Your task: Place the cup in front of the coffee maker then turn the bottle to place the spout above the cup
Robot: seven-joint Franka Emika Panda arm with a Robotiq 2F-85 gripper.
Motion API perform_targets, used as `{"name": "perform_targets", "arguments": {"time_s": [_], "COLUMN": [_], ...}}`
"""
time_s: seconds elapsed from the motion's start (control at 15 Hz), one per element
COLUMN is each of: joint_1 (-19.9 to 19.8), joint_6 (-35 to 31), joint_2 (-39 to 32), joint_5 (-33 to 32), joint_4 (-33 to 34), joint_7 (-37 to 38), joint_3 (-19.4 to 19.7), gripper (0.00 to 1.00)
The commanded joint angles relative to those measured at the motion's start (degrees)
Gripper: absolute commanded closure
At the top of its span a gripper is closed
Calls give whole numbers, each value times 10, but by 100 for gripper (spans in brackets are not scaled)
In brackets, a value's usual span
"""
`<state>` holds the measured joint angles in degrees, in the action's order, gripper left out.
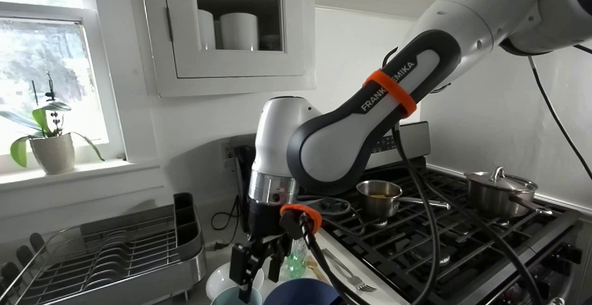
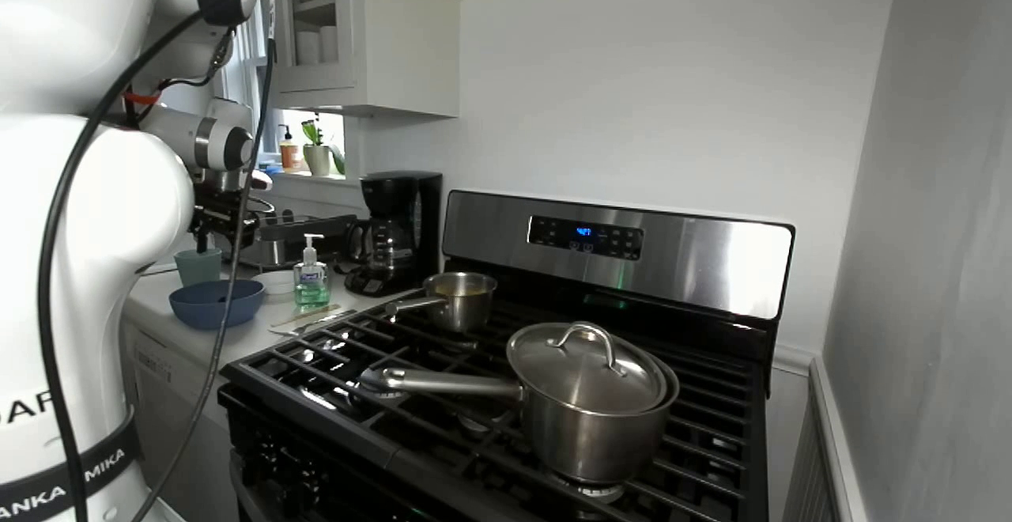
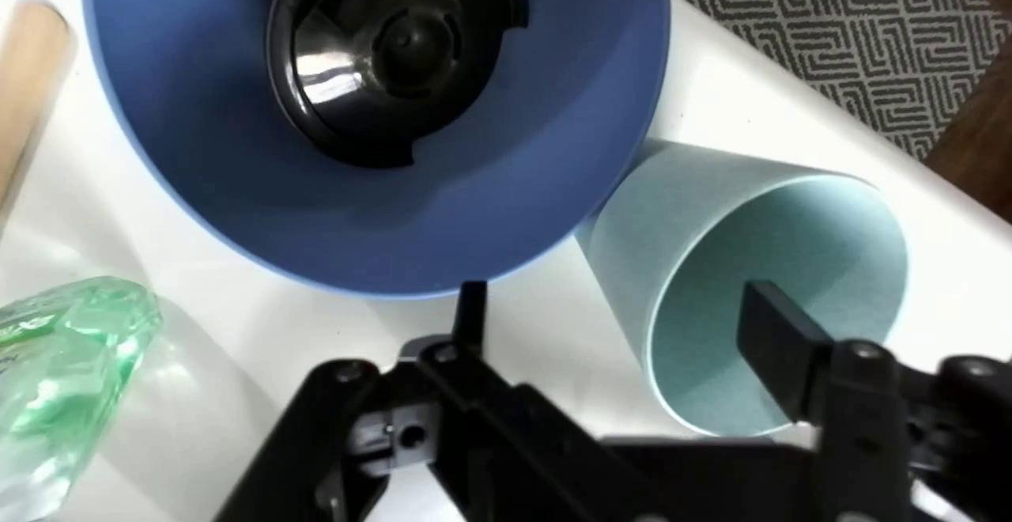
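Observation:
The pale blue-green cup (image 2: 198,269) stands upright on the counter, beside the dark blue bowl; it also shows in the wrist view (image 3: 640,206) and at the bottom of an exterior view (image 1: 230,297). My gripper (image 3: 624,332) is open and empty. One finger is over or inside the cup's mouth, the other outside its wall, so the rim lies between them. The green bottle (image 2: 311,283) stands upright farther back; it also shows in the wrist view (image 3: 71,380). Its pale spout (image 2: 314,238) is on top. The black coffee maker (image 2: 395,229) stands behind the bottle, against the wall.
The dark blue bowl (image 3: 371,245) holds a black plastic part (image 3: 411,55). A white bowl (image 2: 277,281) stands near the bottle. A fork (image 1: 351,275) and wooden utensil (image 3: 32,71) lie by the stove. A dish rack (image 1: 115,259) and stove with pots (image 2: 593,395) flank the counter.

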<state>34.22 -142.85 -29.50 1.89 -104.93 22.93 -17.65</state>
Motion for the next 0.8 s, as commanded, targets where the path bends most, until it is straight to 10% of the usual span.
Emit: {"name": "perform_targets", "arguments": {"time_s": [0.0,0.4,0.73], "joint_1": [28,42,27], "joint_6": [-4,8,1], "joint_2": [-37,-53,-24], "joint_5": [-3,11,50], "joint_4": [45,72,64], "joint_7": [36,44,17], "joint_3": [25,28,0], "gripper": [48,91,98]}}
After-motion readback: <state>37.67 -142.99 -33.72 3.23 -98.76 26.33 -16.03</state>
